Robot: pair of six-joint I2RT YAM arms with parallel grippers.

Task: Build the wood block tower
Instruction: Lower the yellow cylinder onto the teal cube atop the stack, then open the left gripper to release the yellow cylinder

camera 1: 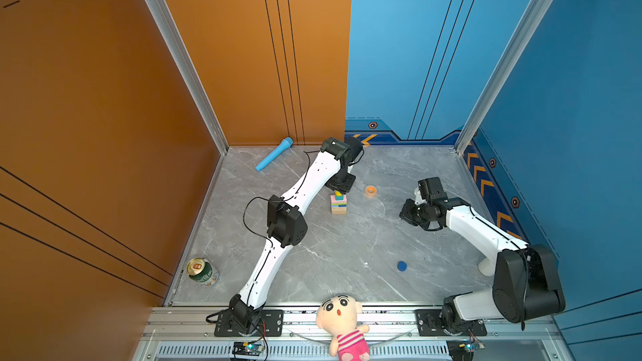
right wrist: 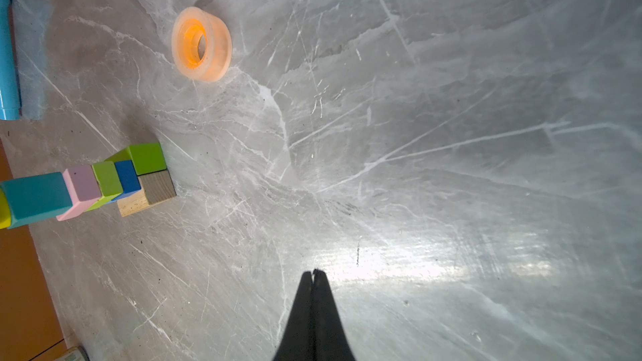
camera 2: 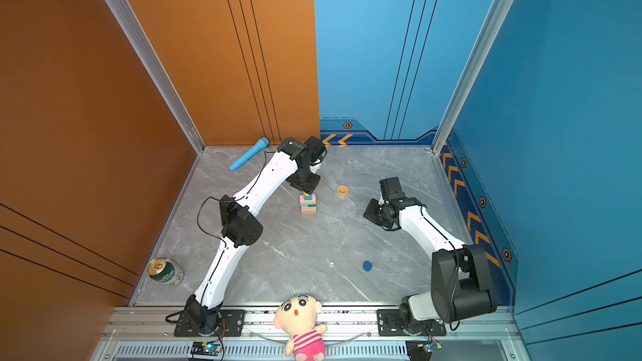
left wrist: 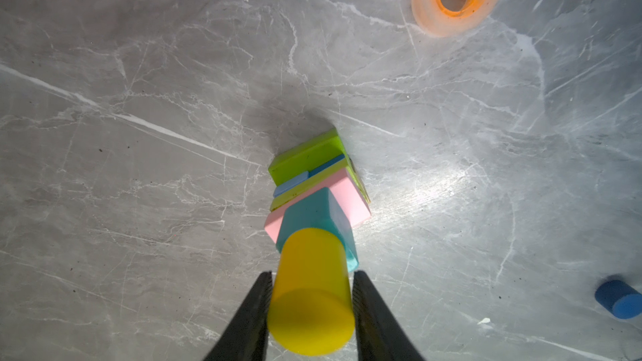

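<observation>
The wood block tower stands mid-table: a tan brick at the base, lime green and blue blocks, a pink brick, a teal cube and a yellow cylinder on top. My left gripper hangs over the tower. Its jaws flank the yellow cylinder with thin gaps on both sides, so it is open. A dark blue cylinder lies alone near the front right. My right gripper is shut and empty, to the right of the tower.
An orange tape ring lies just right of the tower. A light-blue toy microphone rests at the back left by the wall. A green can stands front left. A doll sits on the front rail.
</observation>
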